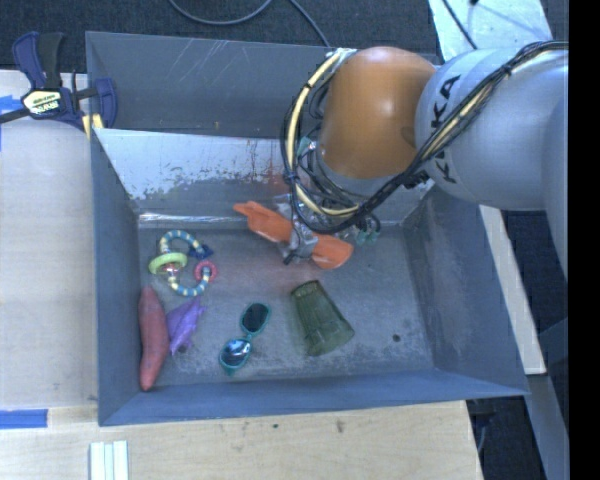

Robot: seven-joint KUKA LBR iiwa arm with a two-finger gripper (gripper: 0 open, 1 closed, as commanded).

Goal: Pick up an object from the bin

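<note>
My gripper (298, 240) hangs low at the back middle of the bin, under the arm's orange dome. Its two orange fingers are spread open, one to the left and one to the right. An olive green ribbed cup-like piece (320, 318) lies in front of the gripper on the bin floor. A teal pair of sunglasses with dark lenses rests left of the olive piece.
At the bin's left lie a ring of coloured beads (185, 262), a purple pointed thing (184, 325) and a red elongated thing (152, 339). The arm with its cables covers the bin's back right corner.
</note>
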